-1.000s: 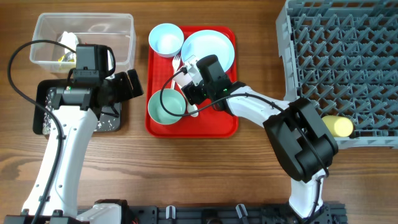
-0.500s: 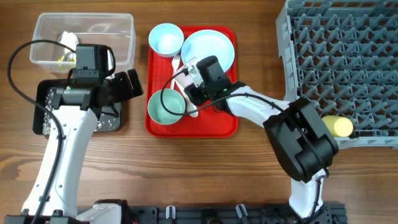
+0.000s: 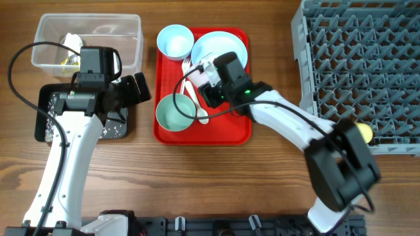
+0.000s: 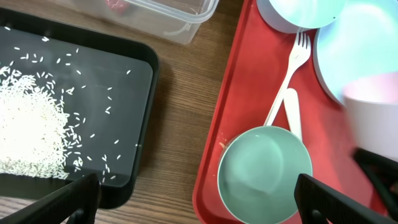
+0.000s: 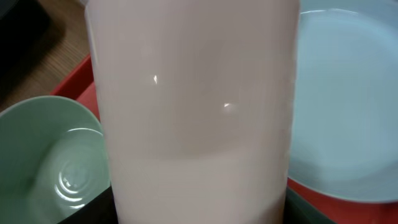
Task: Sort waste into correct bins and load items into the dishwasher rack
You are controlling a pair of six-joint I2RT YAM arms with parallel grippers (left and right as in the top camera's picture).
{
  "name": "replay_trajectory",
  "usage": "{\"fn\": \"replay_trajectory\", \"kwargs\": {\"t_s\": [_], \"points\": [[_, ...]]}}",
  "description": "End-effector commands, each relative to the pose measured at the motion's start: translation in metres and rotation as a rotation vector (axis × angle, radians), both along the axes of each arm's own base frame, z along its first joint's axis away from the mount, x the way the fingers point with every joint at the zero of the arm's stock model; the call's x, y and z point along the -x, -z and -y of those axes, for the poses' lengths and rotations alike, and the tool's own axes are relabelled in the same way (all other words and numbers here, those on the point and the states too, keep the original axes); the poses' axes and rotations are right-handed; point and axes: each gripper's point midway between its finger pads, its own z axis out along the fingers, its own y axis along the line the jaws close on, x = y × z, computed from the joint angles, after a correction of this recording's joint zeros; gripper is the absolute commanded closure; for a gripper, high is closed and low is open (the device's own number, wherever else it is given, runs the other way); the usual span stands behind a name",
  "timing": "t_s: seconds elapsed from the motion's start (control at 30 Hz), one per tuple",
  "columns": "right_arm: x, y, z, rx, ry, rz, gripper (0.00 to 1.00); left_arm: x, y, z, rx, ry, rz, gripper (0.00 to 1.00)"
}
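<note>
**Table holdings, overhead view**

1. Dishwasher rack (image 3: 367,59), grey and pegged, at 2 o'clock. A yellow cup (image 3: 364,134) lies at its 6 o'clock edge.
2. Clear tub (image 3: 131,21) at 10 o'clock. We see white tissue (image 3: 71,41) and a yellow scrap inside; the left arm hides the rest.
3. Black tray (image 4: 146,68) just at 6 o'clock of the tub. It holds a heap of rice (image 4: 28,130) with loose grains scattered toward 3 o'clock.
4. Red tray (image 3: 230,130), centre, between the bins and the rack. On it:
   - pale blue bowl (image 3: 175,40) at its 11 o'clock corner
   - pale blue plate (image 3: 223,46) at 1 o'clock
   - green bowl (image 3: 175,113) at 7 o'clock, upright
   - white fork (image 4: 292,71) and spoon (image 4: 292,115), lying between the bowls
5. Pink cup (image 5: 193,112), above the red tray at the plate's 7 o'clock edge. In the right wrist view it fills the middle.

**Tools**

- Left gripper (image 4: 196,202): released, fingers spread wide, over the strip of wood between the black tray and the red tray.
- Right gripper (image 3: 209,84): clamped around the pink cup.
</note>
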Motion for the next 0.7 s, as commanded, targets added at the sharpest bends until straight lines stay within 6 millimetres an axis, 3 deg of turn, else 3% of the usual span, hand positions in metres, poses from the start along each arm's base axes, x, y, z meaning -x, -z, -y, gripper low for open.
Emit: {"fn": "replay_trajectory", "kwargs": {"t_s": [0.0,0.2,0.33,0.5,0.67], "points": [[0.002,-0.063,0.02,-0.063,0.079,0.048,0.62,-0.004,-0.002,-0.003,-0.005,-0.009,0.009,0.0],[0.035,-0.115,0.077,-0.08,0.202,0.005,0.64,-0.004,-0.002,-0.003,-0.005,-0.009,0.009,0.0],[0.064,-0.143,0.138,-0.063,0.356,-0.02,0.64,-0.004,-0.002,-0.003,-0.005,-0.009,0.01,0.0],[0.109,-0.154,0.204,-0.021,0.56,-0.084,0.64,-0.005,-0.002,-0.003,-0.004,-0.009,0.013,0.0],[0.147,-0.153,0.248,-0.012,0.749,-0.159,0.65,-0.006,-0.003,-0.003,-0.004,-0.009,0.017,0.0]]}}
